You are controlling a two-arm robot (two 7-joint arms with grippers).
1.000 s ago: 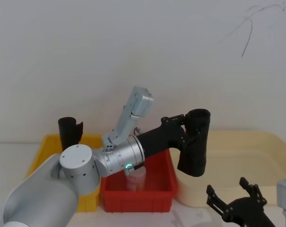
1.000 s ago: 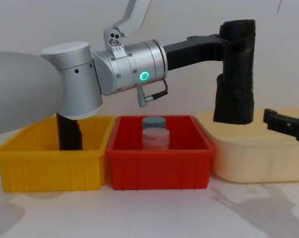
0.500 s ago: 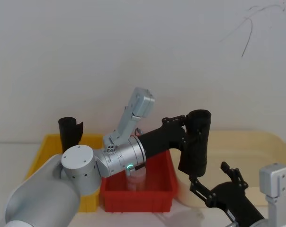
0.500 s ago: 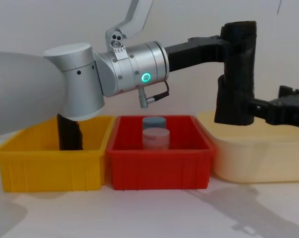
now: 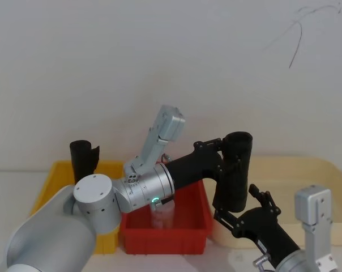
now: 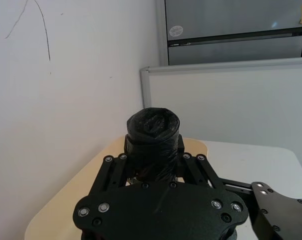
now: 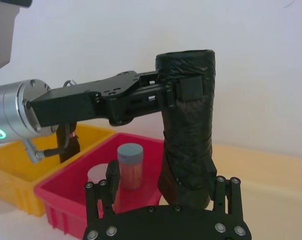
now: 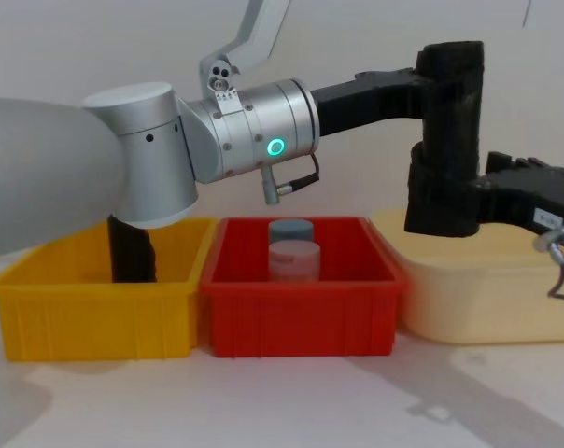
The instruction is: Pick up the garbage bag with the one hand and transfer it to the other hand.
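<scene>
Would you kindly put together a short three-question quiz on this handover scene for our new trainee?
1. True or false: the left tool grips the tall black roll of wrinkled plastic garbage bags near its top.
2. What colour is the plastic bin holding the two small round jars?
3. Fill the gap: the right tool's fingers stand ___ on either side of the roll's lower end.
Key: 1 true; 2 red; 3 open.

I could read no text, number or brand anywhere. A round sticker point(image 6: 175, 31) sat near the left edge of the grey cabinet point(image 6: 231, 20), but its print was too small for me to make out.
</scene>
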